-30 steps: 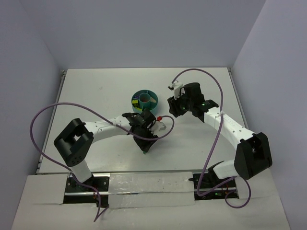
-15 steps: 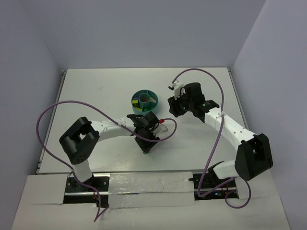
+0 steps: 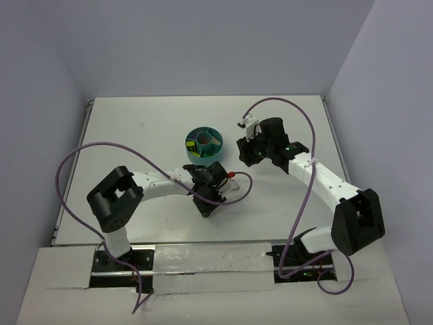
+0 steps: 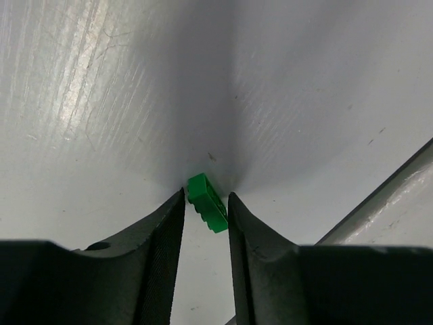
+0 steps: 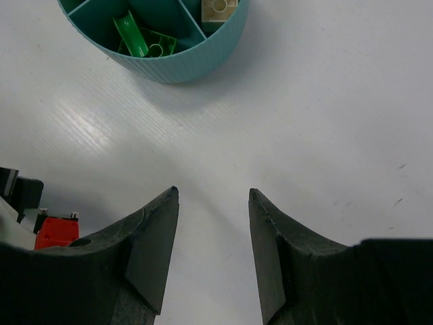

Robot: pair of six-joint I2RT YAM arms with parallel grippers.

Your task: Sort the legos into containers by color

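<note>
A small dark green lego brick (image 4: 207,202) lies on the white table between my left gripper's fingertips (image 4: 206,198). The jaws stand narrow, still closing on it. In the top view this gripper (image 3: 207,208) points down at the table, in front of the teal bowl (image 3: 190,143). My right gripper (image 5: 211,193) is open and empty, hovering over bare table just right of the bowl (image 5: 177,68). One bowl compartment holds lime-green and dark green bricks (image 5: 139,37); another holds a pale brick (image 5: 219,7). The top view shows a yellow piece (image 3: 193,144) inside too.
A red part (image 5: 57,231) on the left arm's wrist sits at the lower left of the right wrist view. A grey metal strip (image 4: 382,195) runs along the near table edge. Purple cables (image 3: 81,152) loop over both arms.
My left arm has shifted its wrist a little right and toward the near edge, fingertips staying down at the green brick. The right arm has not moved.
</note>
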